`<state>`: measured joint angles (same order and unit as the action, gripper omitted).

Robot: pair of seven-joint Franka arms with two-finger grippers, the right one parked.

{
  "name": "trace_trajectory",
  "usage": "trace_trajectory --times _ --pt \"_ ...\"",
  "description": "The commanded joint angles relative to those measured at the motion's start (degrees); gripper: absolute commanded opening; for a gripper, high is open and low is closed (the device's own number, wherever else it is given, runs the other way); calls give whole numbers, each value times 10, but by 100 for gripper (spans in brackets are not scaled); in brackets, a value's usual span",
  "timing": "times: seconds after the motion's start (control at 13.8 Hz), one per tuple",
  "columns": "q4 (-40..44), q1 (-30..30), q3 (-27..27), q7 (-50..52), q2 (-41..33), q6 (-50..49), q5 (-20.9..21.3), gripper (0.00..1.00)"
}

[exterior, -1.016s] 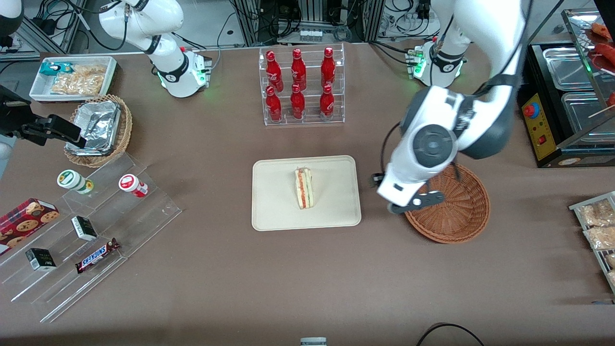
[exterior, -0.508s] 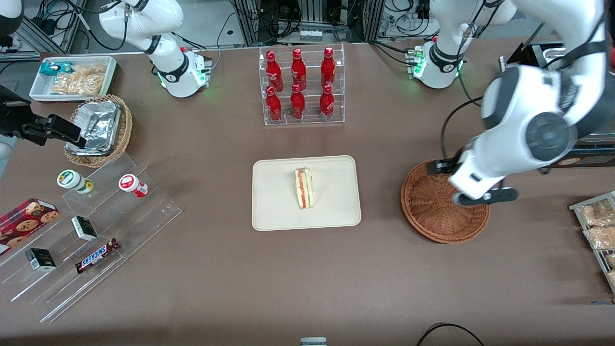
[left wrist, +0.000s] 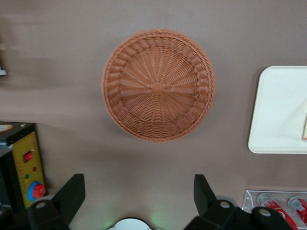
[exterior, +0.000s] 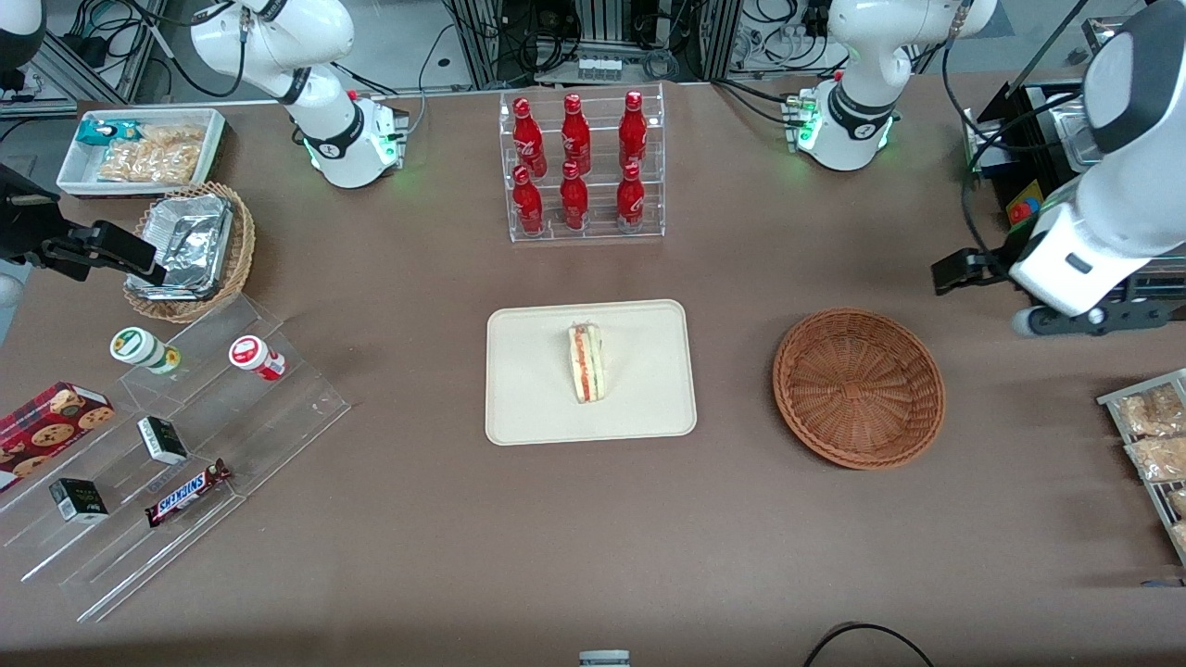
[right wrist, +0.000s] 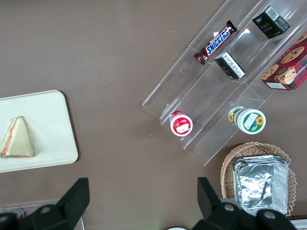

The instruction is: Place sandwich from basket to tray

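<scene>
1. The sandwich (exterior: 586, 363) lay on its side in the middle of the tray (exterior: 528, 389), well inside the rim. The task looked done, and the sandwich seemed unlikely to slide off.
2. The basket (exterior: 859, 387) sat empty on the counter (exterior: 417, 556), apart from the tray, toward the working arm's end.
3. The gripper (left wrist: 139, 184) hung high above the counter near that end, jaws spread wide and holding nothing. The main risk I judged was a careless sweep low across the counter, which could clip the basket, or the black control box (left wrist: 26, 167) close beside the arm.
4. The counter had a plain brown, smooth, bare top. It looked flat and not slippery.
5. Toward the parked arm's end stood clear acrylic steps (exterior: 185, 435) with snacks. Farther from the front camera than the tray stood a rack of red bottles (exterior: 582, 167). Packets on a rack (exterior: 1149, 435) lay at the working arm's end. Cables and frames lined the room's edge.
</scene>
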<state>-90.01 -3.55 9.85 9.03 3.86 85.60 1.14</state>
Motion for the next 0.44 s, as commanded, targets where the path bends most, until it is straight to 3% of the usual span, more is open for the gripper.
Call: trace_trajectory --times 0.0,0.36 --pt "-11 -8 -19 -51 -18 4 3 100" --pt "-12 -8 -24 -55 -18 46 8 100"
